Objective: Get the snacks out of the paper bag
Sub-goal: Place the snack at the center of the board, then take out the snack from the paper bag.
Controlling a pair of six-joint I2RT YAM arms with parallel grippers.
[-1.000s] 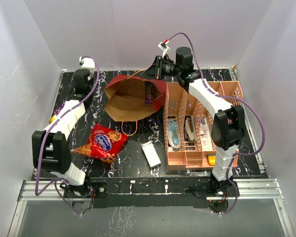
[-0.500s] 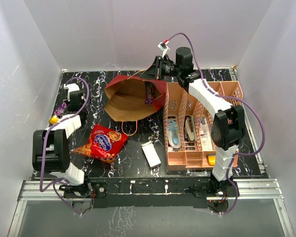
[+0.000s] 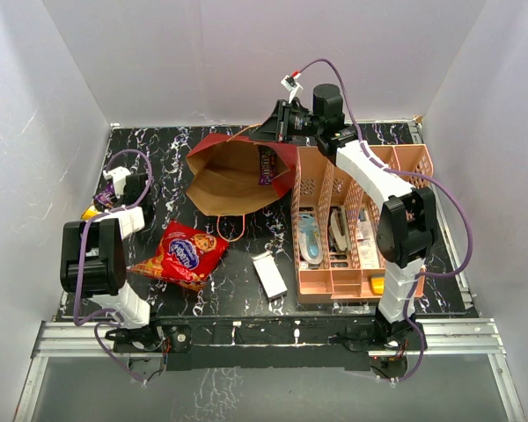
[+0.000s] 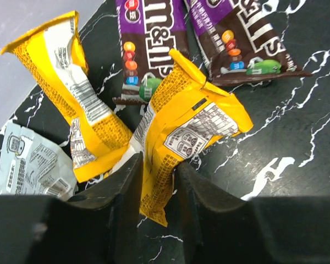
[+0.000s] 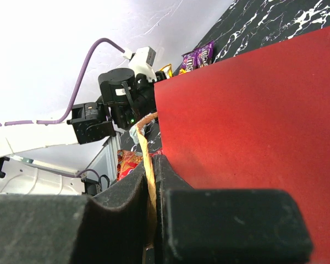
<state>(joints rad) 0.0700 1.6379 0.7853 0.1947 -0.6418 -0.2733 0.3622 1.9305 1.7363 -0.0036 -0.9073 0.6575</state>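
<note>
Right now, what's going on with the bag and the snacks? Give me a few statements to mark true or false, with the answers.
1. The right gripper pinches the cord handle of the paper bag. True.
2. The red cookie bag is inside the paper bag. False: it lies on the table, outside it.
3. A yellow packet sits between the fingers of the left gripper. True.
4. The paper bag is empty. False: a purple packet shows inside.

- The top view looks down from high up at the whole table (image 3: 238,294).
- The left wrist view looks down, very close, at a yellow packet (image 4: 192,121).
- The right wrist view looks along the bag (image 5: 247,126), close, toward the left arm (image 5: 121,102).
- The top and right wrist views share both.
</note>
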